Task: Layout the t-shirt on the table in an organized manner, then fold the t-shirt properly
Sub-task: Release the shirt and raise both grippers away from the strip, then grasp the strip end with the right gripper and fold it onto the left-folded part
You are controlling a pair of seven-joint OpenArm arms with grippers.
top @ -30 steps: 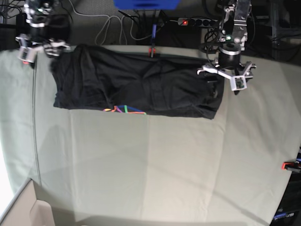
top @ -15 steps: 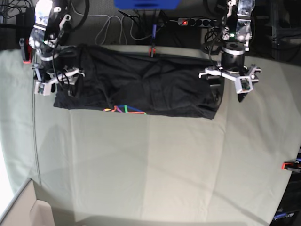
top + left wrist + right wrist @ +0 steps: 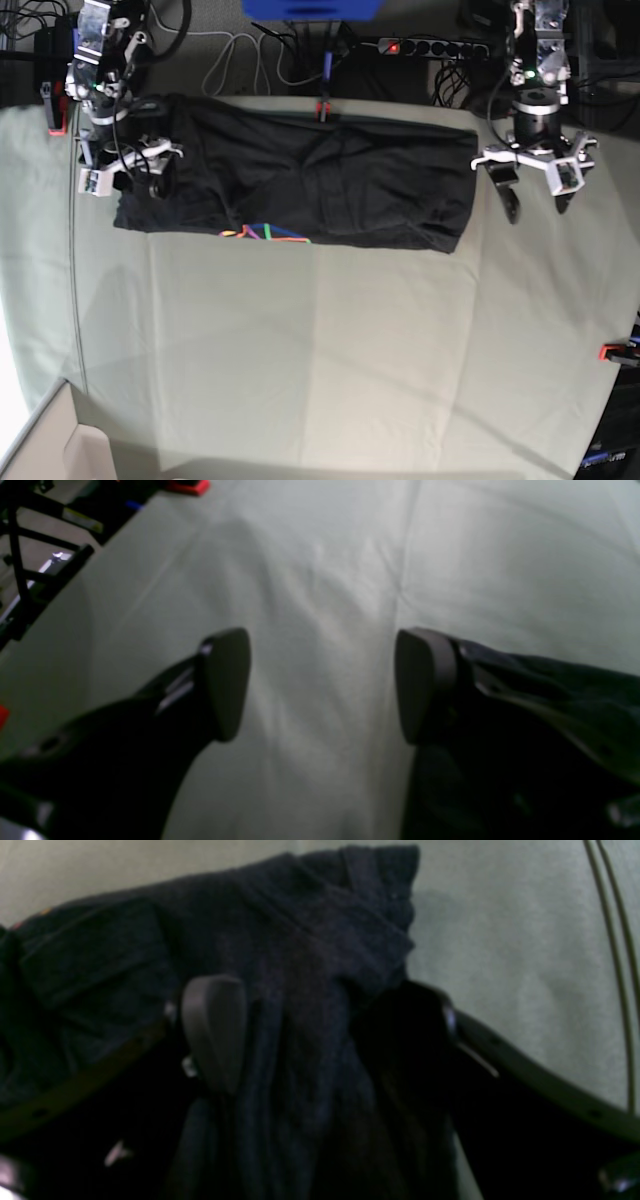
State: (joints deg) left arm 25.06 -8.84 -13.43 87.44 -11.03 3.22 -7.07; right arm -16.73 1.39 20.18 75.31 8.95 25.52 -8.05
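A charcoal-black t-shirt (image 3: pixel 300 190) lies folded into a long horizontal band across the far part of the table (image 3: pixel 330 350), a bit of its rainbow line print (image 3: pixel 265 234) peeking out at the near edge. The right gripper (image 3: pixel 125 172) hangs over the shirt's end, jaws spread. The left gripper (image 3: pixel 533 188) hovers over bare cloth just beside the shirt's other end, jaws also apart. A red clamp (image 3: pixel 614 351) sits at the table's edge.

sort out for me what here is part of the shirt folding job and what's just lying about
Part of the job:
t-shirt
table
left gripper
right gripper

Just lying about:
red clamp at the table edge
power strip and white cable behind the table
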